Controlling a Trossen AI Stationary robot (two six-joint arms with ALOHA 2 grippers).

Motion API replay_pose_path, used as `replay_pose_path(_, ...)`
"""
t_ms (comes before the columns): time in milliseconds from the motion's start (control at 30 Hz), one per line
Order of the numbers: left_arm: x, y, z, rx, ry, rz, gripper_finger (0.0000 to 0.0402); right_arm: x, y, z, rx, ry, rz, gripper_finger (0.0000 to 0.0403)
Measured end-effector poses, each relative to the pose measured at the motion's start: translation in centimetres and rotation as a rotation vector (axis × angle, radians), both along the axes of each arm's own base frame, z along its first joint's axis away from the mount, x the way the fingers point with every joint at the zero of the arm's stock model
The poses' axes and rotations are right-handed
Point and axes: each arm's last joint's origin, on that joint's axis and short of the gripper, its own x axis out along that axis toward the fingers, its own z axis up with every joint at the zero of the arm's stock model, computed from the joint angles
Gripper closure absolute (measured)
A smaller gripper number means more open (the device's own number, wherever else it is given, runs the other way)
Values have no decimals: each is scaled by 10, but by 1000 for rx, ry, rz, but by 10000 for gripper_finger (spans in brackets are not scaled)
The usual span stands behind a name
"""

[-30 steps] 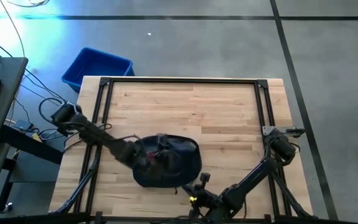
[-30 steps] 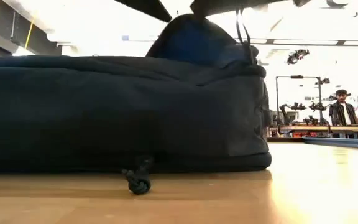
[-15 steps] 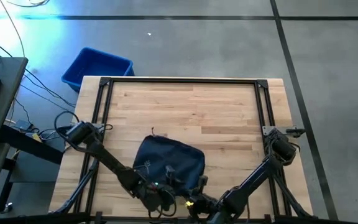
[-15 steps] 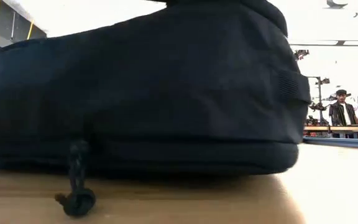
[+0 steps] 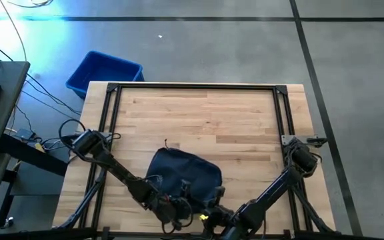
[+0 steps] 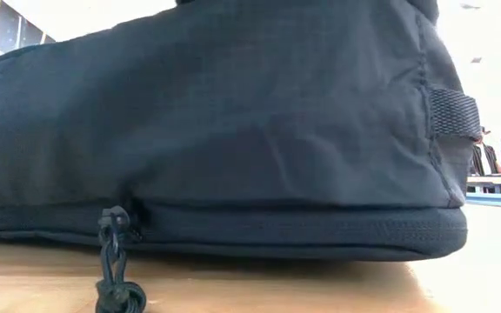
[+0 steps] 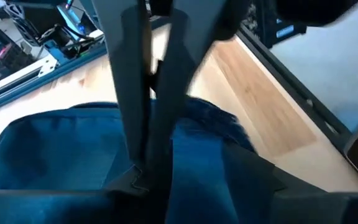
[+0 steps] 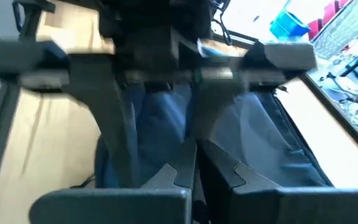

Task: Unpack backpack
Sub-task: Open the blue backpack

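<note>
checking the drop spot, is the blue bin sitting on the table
No, the blue bin sits on the floor beyond the wooden table's far left corner.

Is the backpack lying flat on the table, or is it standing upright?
Lying flat. The backpack rests broad side down on the table; the low view shows its long underside on the wood.

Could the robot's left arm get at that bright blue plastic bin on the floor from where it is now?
Probably not. The bright blue plastic bin sits off the wooden table's far corner, while the left gripper is down at the near edge by the dark navy fabric backpack.
</note>
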Motion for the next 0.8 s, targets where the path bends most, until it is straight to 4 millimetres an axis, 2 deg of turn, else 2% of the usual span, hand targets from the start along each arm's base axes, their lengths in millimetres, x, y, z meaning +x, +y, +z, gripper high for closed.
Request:
replay_pose_path(167, -7, 3, 19, -47, -7, 25, 282, -5, 2, 0, -21, -19, -21, 403)
replay_pose_path(267, -6, 3, 23, -117, -26, 32, 282, -6, 3, 1, -31, -40, -30, 403)
replay_pose_path(533, 16, 7, -1, -254, -71, 86, 282, -3, 4, 3, -15, -65, -30, 403)
replay_pose_path(800, 25, 12, 1, -312, -154, 141, 283, 0, 7, 5, -29, -72, -4, 403)
